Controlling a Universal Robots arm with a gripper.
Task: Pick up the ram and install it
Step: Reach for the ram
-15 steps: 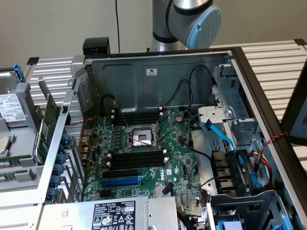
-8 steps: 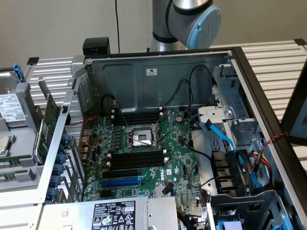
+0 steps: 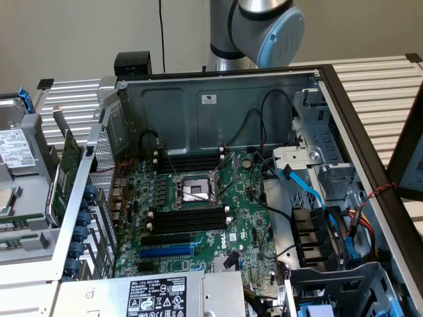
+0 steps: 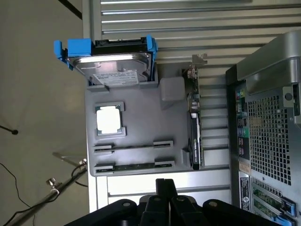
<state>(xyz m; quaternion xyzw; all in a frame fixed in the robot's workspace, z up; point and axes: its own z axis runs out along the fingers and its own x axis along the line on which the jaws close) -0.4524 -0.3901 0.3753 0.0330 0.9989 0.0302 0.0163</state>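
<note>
Two thin dark ram sticks (image 4: 134,147) (image 4: 134,165) sit edge-on in the holders of a grey parts tray (image 4: 141,117); I cannot make out their labels. My black gripper (image 4: 164,188) hangs above the tray's near edge, high above the sticks and touching neither. Its fingertips look pressed together with nothing between them. In the exterior view the open computer case shows the green motherboard (image 3: 244,198) with empty black memory slots (image 3: 188,162) (image 3: 188,221) on both sides of the CPU socket (image 3: 193,190). The arm's elbow joint (image 3: 274,30) rises behind the case.
The tray also carries a hard drive in a blue bracket (image 4: 117,63), a CPU chip (image 4: 109,118) and an upright expansion card (image 4: 194,127). The case's perforated rear wall (image 4: 268,127) stands beside the tray. Cables (image 3: 304,191) and drive bays crowd the exterior view's right.
</note>
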